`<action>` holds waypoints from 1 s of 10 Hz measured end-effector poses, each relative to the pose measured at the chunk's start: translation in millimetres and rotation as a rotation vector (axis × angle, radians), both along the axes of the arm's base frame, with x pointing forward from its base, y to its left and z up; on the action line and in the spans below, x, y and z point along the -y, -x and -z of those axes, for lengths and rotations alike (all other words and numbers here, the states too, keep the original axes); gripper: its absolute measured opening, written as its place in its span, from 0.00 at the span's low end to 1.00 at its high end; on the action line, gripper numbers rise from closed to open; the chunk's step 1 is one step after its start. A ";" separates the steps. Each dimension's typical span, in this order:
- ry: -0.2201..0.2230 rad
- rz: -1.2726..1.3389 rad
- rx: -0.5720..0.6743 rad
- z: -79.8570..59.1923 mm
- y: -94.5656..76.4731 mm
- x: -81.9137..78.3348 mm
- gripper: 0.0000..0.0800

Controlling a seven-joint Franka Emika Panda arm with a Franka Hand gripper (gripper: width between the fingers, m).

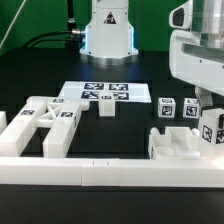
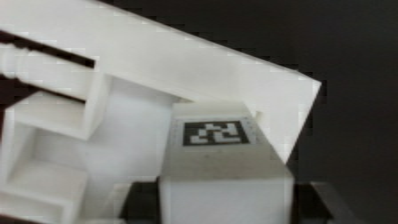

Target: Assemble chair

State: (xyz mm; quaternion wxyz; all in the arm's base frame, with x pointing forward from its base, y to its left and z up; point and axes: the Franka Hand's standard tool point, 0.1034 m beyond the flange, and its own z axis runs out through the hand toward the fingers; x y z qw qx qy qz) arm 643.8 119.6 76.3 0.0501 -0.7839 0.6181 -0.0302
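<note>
My gripper (image 1: pixel 207 112) is at the exterior view's right, shut on a white tagged chair part (image 1: pixel 211 130) and holding it upright over the right end of the notched block (image 1: pixel 178 146). In the wrist view the held part (image 2: pixel 221 150), tag facing the camera, fills the gap between the dark fingers (image 2: pixel 164 198) of my gripper (image 2: pixel 231 205); the notched block (image 2: pixel 80 120) lies close behind it. Whether they touch is unclear. The X-braced frame (image 1: pixel 45 121) lies at the left. Two cube-ended pegs (image 1: pixel 166 106) (image 1: pixel 190 108) stand behind the block.
The marker board (image 1: pixel 104 92) lies flat in the middle, with a small white part (image 1: pixel 108 108) at its front edge. A long white border rail (image 1: pixel 110 172) runs along the front. The robot base (image 1: pixel 108 30) stands at the back.
</note>
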 end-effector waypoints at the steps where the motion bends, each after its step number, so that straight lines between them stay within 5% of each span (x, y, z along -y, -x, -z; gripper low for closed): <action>1: -0.012 0.074 -0.005 -0.1 0.1 -0.2 0.36; 3: -0.011 0.075 -0.006 0.8 0.5 -0.6 0.37; 5: -0.004 0.009 -0.007 1.3 1.4 -3.6 0.76; 10: 0.046 -0.441 0.004 3.1 2.4 -4.3 0.81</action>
